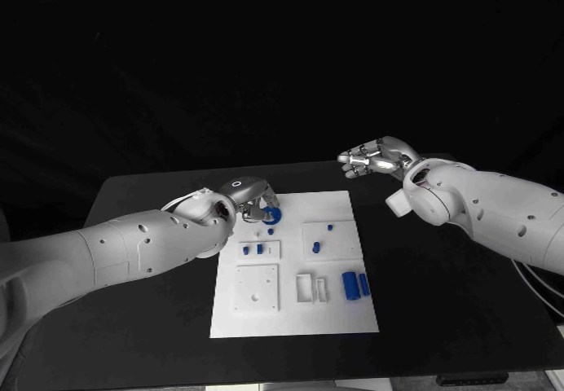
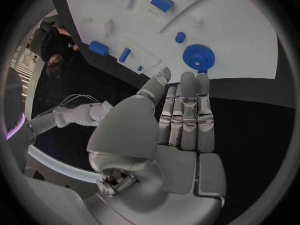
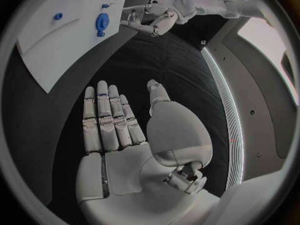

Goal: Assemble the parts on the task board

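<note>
both hands were flat and empty; my left hand (image 1: 244, 198) hovered by the blue gear (image 1: 271, 214) at the task board (image 1: 294, 322) upper left, right hand (image 1: 374, 160) well apart. next i'd judge grasping the gear.

A white rectangular task board (image 1: 294, 326) lies flat at the middle of the black table. A blue gear (image 1: 271, 215) sits at its far left corner; small blue pegs (image 1: 317, 244) and two blue cylinders (image 1: 355, 284) lie scattered toward its right.
</note>
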You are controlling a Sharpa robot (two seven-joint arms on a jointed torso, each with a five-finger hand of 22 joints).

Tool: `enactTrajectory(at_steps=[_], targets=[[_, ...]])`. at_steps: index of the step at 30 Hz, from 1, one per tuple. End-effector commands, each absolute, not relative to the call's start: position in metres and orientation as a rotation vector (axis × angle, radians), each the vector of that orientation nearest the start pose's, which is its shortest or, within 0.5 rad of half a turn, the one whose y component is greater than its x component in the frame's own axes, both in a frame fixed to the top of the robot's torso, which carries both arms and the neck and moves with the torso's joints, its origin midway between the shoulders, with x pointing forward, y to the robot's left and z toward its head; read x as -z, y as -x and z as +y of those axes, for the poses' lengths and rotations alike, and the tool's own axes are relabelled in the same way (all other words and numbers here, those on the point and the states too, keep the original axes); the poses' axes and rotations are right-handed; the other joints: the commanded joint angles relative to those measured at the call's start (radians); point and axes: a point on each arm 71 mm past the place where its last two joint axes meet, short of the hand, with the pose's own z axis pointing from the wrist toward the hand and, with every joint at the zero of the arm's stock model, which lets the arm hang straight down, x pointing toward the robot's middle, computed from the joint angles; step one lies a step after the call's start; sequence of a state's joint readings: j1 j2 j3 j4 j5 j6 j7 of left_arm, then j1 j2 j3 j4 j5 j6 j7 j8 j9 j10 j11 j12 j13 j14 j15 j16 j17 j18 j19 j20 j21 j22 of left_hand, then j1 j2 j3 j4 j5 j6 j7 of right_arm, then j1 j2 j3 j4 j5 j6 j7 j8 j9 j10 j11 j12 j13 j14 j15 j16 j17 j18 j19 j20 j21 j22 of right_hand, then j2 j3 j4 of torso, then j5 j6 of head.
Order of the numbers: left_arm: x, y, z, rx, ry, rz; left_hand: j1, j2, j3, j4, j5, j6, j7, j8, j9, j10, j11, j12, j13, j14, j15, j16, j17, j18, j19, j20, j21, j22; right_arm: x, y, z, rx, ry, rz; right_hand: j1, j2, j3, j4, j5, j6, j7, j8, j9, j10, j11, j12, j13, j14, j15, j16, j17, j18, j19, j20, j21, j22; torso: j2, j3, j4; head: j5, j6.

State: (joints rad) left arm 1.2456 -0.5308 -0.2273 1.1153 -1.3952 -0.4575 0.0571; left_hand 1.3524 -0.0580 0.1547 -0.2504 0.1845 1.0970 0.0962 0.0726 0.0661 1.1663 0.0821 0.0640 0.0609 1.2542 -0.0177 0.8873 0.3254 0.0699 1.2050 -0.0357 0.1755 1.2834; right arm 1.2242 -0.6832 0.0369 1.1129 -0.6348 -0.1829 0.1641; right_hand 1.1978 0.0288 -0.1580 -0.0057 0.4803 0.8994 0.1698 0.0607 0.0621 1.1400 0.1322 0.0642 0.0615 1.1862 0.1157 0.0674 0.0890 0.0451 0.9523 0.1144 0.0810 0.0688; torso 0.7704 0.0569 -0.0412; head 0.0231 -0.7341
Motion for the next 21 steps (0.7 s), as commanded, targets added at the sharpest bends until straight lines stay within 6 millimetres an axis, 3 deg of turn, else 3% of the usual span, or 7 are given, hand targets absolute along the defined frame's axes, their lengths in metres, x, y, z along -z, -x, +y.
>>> enactTrajectory(at_steps=[1,13,21], targets=[[0.234,-0.533,0.149,0.575,-0.403,1.562,0.010,-0.006,-0.016,0.007,-0.005,-0.001,0.000,-0.005,0.000,-0.002,-0.002,-0.003,-0.001,0.004,0.001,0.017,0.000,0.011,0.016,0.000,-0.021,0.005,0.172,-0.565,-0.241,-1.095,-0.590,1.635,-0.006,0.002,0.000,-0.004,0.004,-0.004,0.002,-0.001,-0.001,-0.005,0.000,-0.003,-0.001,-0.007,0.001,-0.005,-0.001,-0.007,-0.006,0.002,-0.001,-0.001,0.000,-0.0006,0.0010,0.001,0.000],[0.252,-0.533,0.148,0.501,-0.454,1.669,0.003,-0.003,-0.026,0.033,-0.014,0.004,-0.004,-0.005,0.000,0.012,-0.006,-0.002,-0.001,0.003,0.001,0.026,-0.011,0.006,0.038,0.001,-0.082,0.030,0.172,-0.565,-0.241,-1.093,-0.589,1.630,-0.007,0.002,0.001,-0.005,0.004,-0.005,0.002,-0.001,-0.001,-0.005,0.000,-0.003,-0.001,-0.007,0.001,-0.005,-0.002,-0.007,-0.006,0.002,-0.001,-0.001,0.000,-0.0010,-0.0002,0.003,-0.005],[0.260,-0.532,0.147,0.490,-0.469,1.712,0.004,0.006,-0.016,0.037,0.002,0.007,-0.006,-0.004,0.001,0.029,-0.013,-0.003,-0.001,0.010,-0.004,0.044,-0.007,0.004,0.053,-0.004,-0.099,0.043,0.172,-0.564,-0.240,-1.096,-0.587,1.631,-0.007,0.002,0.001,-0.005,0.004,-0.005,0.002,-0.001,-0.001,-0.005,0.000,-0.003,-0.001,-0.007,0.001,-0.005,-0.002,-0.007,-0.006,0.002,-0.001,-0.001,0.000,0.0001,0.0007,0.003,-0.008]])
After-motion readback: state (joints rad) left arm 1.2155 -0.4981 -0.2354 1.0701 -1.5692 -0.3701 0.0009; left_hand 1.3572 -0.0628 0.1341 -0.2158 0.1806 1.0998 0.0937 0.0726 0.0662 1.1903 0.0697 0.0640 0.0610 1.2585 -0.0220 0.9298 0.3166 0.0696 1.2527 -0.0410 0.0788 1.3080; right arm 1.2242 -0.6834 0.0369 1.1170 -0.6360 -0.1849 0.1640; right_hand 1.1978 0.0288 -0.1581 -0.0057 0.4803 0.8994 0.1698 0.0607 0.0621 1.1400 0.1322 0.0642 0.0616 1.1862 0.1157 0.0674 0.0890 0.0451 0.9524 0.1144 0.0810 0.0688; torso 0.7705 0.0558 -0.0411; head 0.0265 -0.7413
